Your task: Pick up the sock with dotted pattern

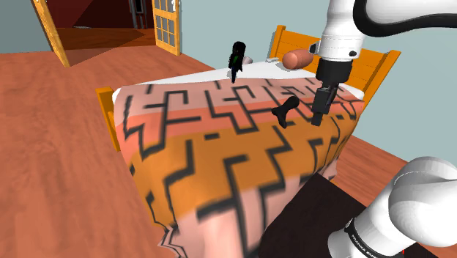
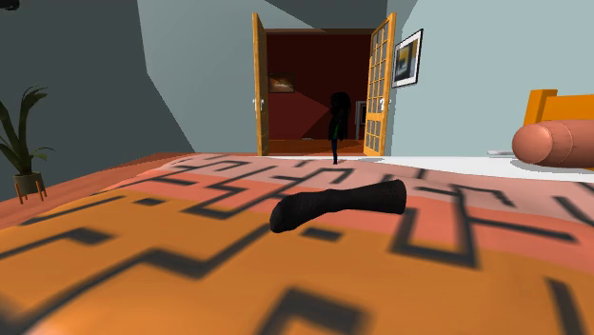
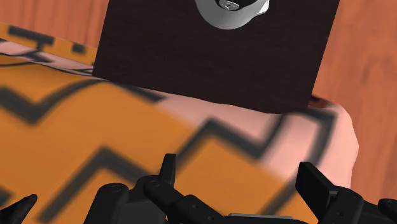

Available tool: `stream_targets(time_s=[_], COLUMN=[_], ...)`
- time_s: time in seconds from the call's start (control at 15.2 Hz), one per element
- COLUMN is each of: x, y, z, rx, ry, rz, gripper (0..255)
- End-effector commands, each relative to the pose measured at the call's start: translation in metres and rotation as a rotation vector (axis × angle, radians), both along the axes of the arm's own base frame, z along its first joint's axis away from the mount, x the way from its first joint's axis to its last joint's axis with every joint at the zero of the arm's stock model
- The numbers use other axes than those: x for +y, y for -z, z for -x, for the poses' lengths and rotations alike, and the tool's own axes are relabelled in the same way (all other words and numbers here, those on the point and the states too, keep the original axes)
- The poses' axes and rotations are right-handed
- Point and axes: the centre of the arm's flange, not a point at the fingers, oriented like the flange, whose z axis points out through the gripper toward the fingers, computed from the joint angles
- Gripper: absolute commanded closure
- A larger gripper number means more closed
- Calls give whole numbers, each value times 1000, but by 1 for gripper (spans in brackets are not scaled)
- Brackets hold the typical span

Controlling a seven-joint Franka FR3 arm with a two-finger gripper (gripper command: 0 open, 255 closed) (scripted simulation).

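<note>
A dark sock (image 1: 284,111) lies flat on the orange and pink bedspread (image 1: 220,161); no dots can be made out on it. In the second exterior view that sock (image 2: 338,205) stretches across the blanket (image 2: 143,276). A second black item with green specks (image 1: 236,60) stands upright at the bed's far edge, and it shows in front of the doorway (image 2: 337,122) too. My gripper (image 1: 316,119) hangs just above the blanket, a short way to the shoulder view's right of the flat sock. In the wrist view my gripper (image 3: 240,173) is open, its fingers (image 3: 168,167) apart over bare blanket.
A brown bolster pillow (image 1: 299,59) lies against the orange headboard (image 1: 381,64). The dark stand box (image 3: 216,57) sits by the bed's edge on the wooden floor (image 1: 51,146). Orange double doors (image 2: 381,86) stand open, and a potted plant (image 2: 24,143) is against the wall.
</note>
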Motion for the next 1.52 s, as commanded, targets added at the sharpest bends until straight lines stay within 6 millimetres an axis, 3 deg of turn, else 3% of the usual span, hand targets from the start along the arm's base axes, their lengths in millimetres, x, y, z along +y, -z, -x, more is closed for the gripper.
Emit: stream_targets(time_s=[0.0, 0.73, 1.45], x=[0, -131, -250], y=[0, 51, 104], z=[0, -9, -62], rx=[0, -59, -117], ry=[0, -325, -649], rz=[0, -28, -56], gripper=[0, 0, 0])
